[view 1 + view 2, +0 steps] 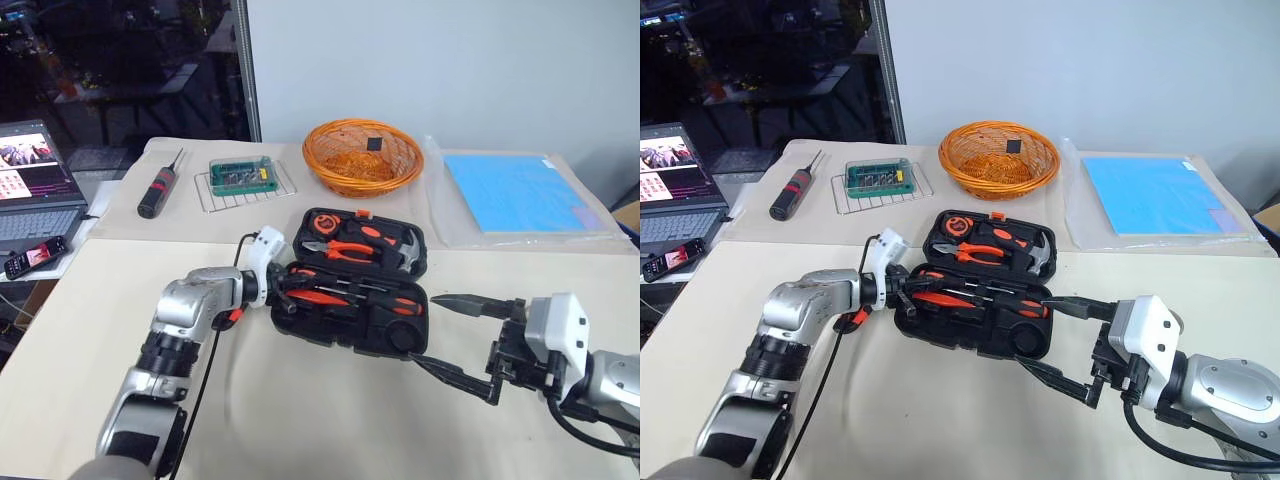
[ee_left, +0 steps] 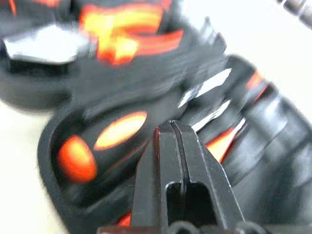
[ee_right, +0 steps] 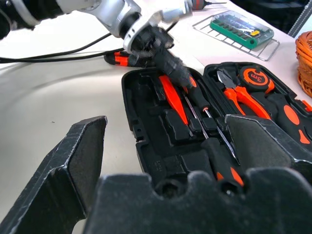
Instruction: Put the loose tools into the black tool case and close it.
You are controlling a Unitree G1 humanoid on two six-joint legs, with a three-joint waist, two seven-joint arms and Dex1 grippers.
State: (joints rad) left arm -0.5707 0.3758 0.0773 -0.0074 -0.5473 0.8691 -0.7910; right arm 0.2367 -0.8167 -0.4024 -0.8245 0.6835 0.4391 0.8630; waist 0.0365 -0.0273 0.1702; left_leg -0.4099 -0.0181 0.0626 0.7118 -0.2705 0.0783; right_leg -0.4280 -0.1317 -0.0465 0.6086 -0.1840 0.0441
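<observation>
Your black tool case (image 1: 355,285) lies open on the counter (image 1: 100,330), its two halves spread flat, the far half toward the orange basket (image 1: 362,156). The far half holds orange-handled pliers (image 1: 345,249), a hammer (image 1: 398,246) and a round orange-faced tape (image 3: 254,77). The near half carries two long screwdrivers (image 1: 350,295) with orange-and-black handles, lying lengthwise in its recesses.

Your left hand (image 1: 285,283) sits at the left end of the near half, over the screwdriver handles; its fingers (image 2: 173,161) are pressed together, and they pinch nothing. A small orange-and-black object (image 3: 117,57) lies on the counter just outside the case, beside the left wrist.

Your right hand (image 1: 440,335) hovers at the near right corner of the case, its two black fingers (image 1: 470,306) spread wide and empty.

Beyond the case stand a green-topped wire tray (image 1: 243,178), a fat black screwdriver (image 1: 158,190) and a blue sheet (image 1: 515,192); a laptop (image 1: 35,185) sits at the far left.
</observation>
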